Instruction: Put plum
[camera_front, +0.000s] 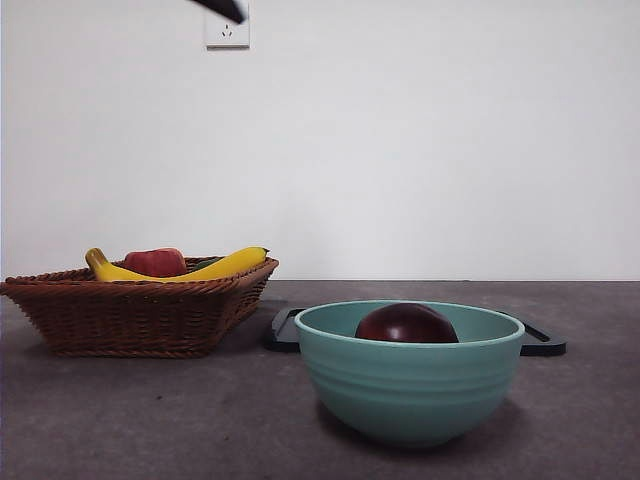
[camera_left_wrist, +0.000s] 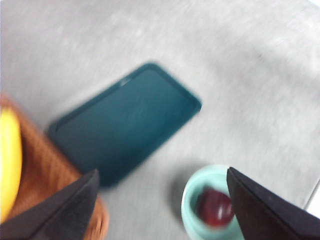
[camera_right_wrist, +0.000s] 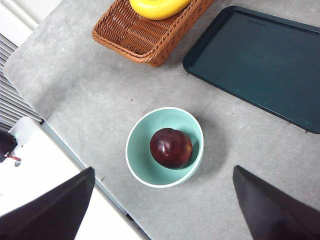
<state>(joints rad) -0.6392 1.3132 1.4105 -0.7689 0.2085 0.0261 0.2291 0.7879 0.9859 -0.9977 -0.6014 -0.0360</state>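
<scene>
The plum (camera_right_wrist: 171, 148) lies in the bowl (camera_right_wrist: 137, 160), resting on its floor and leaning toward one wall, with nothing gripping it. Both claws hang high above the table, and both have their jaws spread wide and hold nothing. The right claw (camera_right_wrist: 162, 212) looks down on the bowl at a clear slant, and the plum sits just ahead of the gap between its jaws, close to its centre line; a slanting move down and forward would seem to bring the jaws either side of the fruit. The left claw (camera_left_wrist: 162, 207) sees the plum (camera_left_wrist: 216, 207) off toward one jaw, not between them, and its picture is blurred, so it appears the worse placed of the two. The plum is round, so it offers no long axis to line up with; the bowl's rim is what the jaws must clear. Beyond the bowl from the right claw lie the tray (camera_right_wrist: 260, 60) and the basket (camera_right_wrist: 135, 35) holding a banana (camera_right_wrist: 157, 7). In the front view only a black tip (camera_front: 222, 8) of an arm shows at the top edge, and which arm it is cannot be told.
</scene>
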